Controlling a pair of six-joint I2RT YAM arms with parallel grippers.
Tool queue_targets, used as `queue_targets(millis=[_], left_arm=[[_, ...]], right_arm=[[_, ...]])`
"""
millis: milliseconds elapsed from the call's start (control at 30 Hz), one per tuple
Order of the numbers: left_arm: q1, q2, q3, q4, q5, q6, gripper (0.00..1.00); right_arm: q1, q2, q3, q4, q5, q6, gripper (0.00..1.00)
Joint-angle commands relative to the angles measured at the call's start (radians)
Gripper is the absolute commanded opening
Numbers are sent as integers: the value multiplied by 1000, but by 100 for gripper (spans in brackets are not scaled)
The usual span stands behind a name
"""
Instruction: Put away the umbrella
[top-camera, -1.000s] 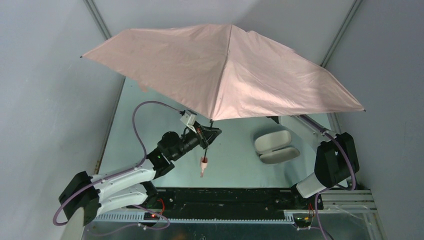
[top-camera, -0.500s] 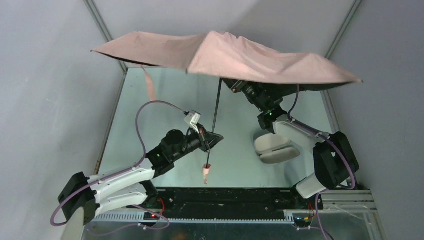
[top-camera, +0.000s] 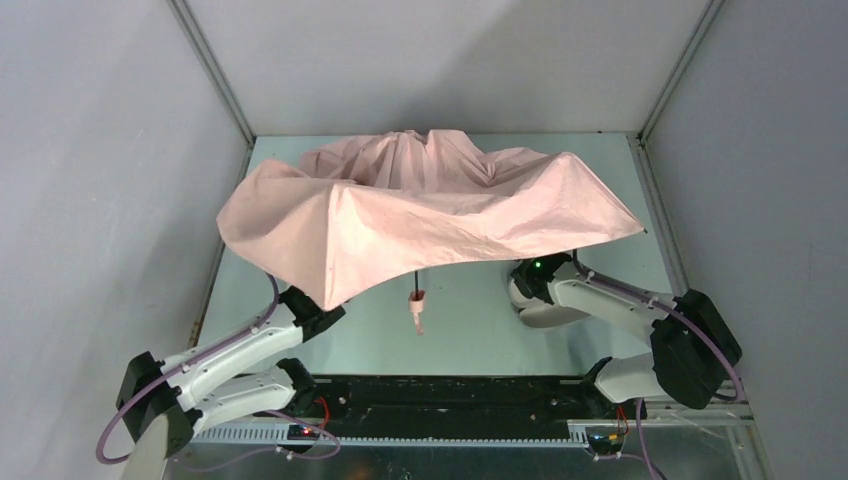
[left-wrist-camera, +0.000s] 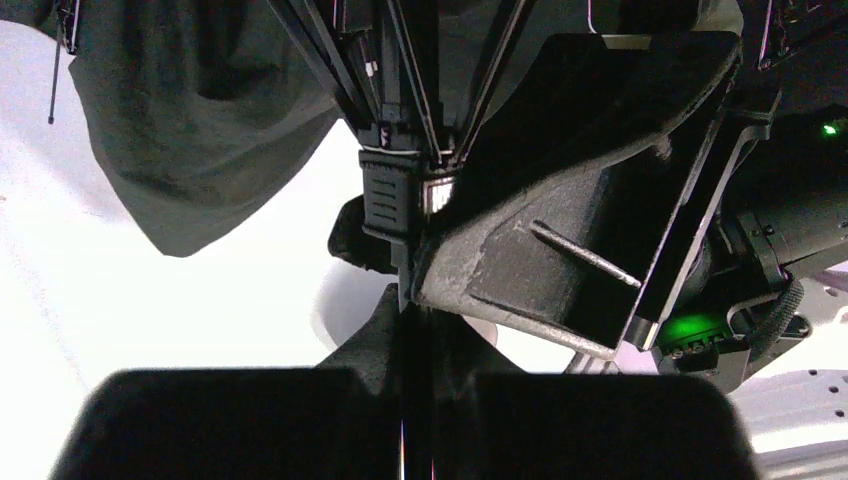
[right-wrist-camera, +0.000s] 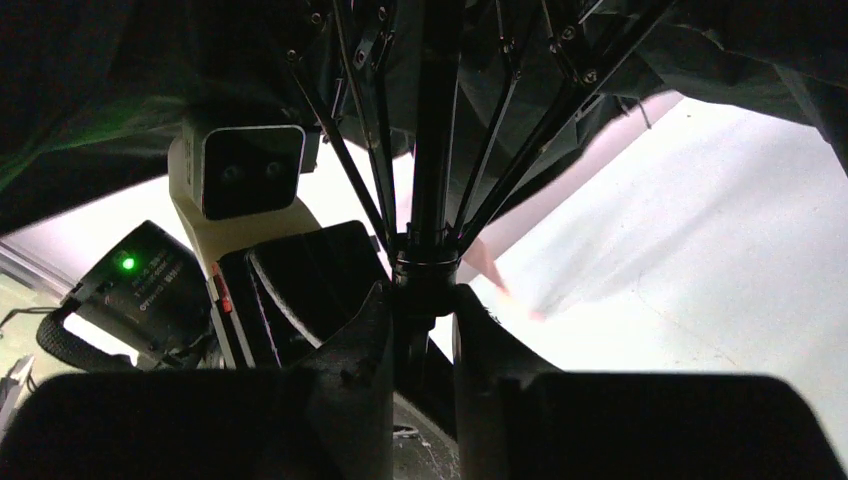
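Your left gripper (left-wrist-camera: 412, 345) is pressed together on the thin metal shaft (left-wrist-camera: 408, 440) of the umbrella (top-camera: 430, 215), just below the ribs. Your right gripper (right-wrist-camera: 423, 315) pinches the black runner (right-wrist-camera: 425, 272) from both sides, just beside the left one on the same shaft, where the ribs (right-wrist-camera: 520, 130) fan out.

The step in hand looks like folding the umbrella down. Treat the left clamp as the anchor and draw the runner straight along the shaft with the right; do not twist, since a sideways pull could bend the thin ribs. The 2 grippers sit very close, so watch for finger contact. Work from the 2 wrist views, because the fabric hides both grippers from above. Loose cloth could also get caught between the fingers, so check before you squeeze harder.

The canopy (top-camera: 380, 235) is pale salmon-pink, slack and heavily creased; it hangs like a tent over both wrists above the middle of the table (top-camera: 480, 345). The small pink handle (top-camera: 417, 297) pokes out under its near edge, with the strap (top-camera: 419, 322) dangling below; it is far from packed.
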Motion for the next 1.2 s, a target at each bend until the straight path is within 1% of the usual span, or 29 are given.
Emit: queue_targets(millis=[0, 67, 100, 133, 167, 200, 233, 267, 300, 333, 433, 467, 567, 633, 700, 767, 800, 867, 1000, 1167], left_arm=[[-21, -60, 124, 215, 104, -6, 0], [-20, -60, 114, 213, 107, -24, 0], [-19, -61, 108, 212, 106, -31, 0], [-20, -60, 105, 212, 105, -44, 0], [-19, -61, 104, 208, 104, -49, 0], [-19, -62, 104, 205, 102, -58, 0], [-19, -62, 106, 201, 102, -64, 0], [-19, -62, 107, 200, 104, -80, 0], [-19, -57, 111, 202, 106, -90, 0], [-20, -52, 113, 205, 116, -114, 0], [-19, -19, 126, 226, 149, -166, 0], [-19, -12, 131, 225, 150, -188, 0], [-8, 7, 138, 216, 153, -227, 0], [19, 9, 145, 199, 166, -262, 0], [69, 10, 148, 192, 194, -308, 0], [125, 9, 151, 186, 224, -335, 0], [158, 4, 159, 167, 234, -338, 0], [188, -5, 175, 136, 239, -334, 0], [202, 5, 201, 100, 263, -336, 0], [187, 82, 184, 216, 330, -440, 0]], right_arm=[[3, -4, -59, -203, -17, -65, 1], [-21, -17, -60, -192, -33, -41, 18], [-28, -25, -61, -186, -40, -26, 35], [-42, -28, -62, -178, -49, -19, 48], [-49, -38, -62, -175, -50, -10, 54], [-60, -44, -61, -172, -51, -2, 65], [-71, -54, -61, -169, -49, 2, 69], [-75, -61, -62, -156, -47, 9, 76], [-83, -62, -61, -146, -46, 14, 80], [-86, -63, -61, -120, -43, 32, 87], [-111, -50, -64, -28, -63, 96, 92], [-116, -41, -69, 45, -78, 133, 93], [-126, -24, -96, 205, -102, 193, 94], [-131, -18, -113, 263, -114, 230, 95], [-140, -16, -130, 270, -120, 253, 95], [-153, -19, -142, 238, -122, 277, 95], [-164, -20, -149, 225, -122, 286, 95], [-178, -30, -177, 233, -124, 300, 95], [-200, -59, -204, 247, -115, 291, 98], [-206, -56, -150, 220, -95, 266, 100]])
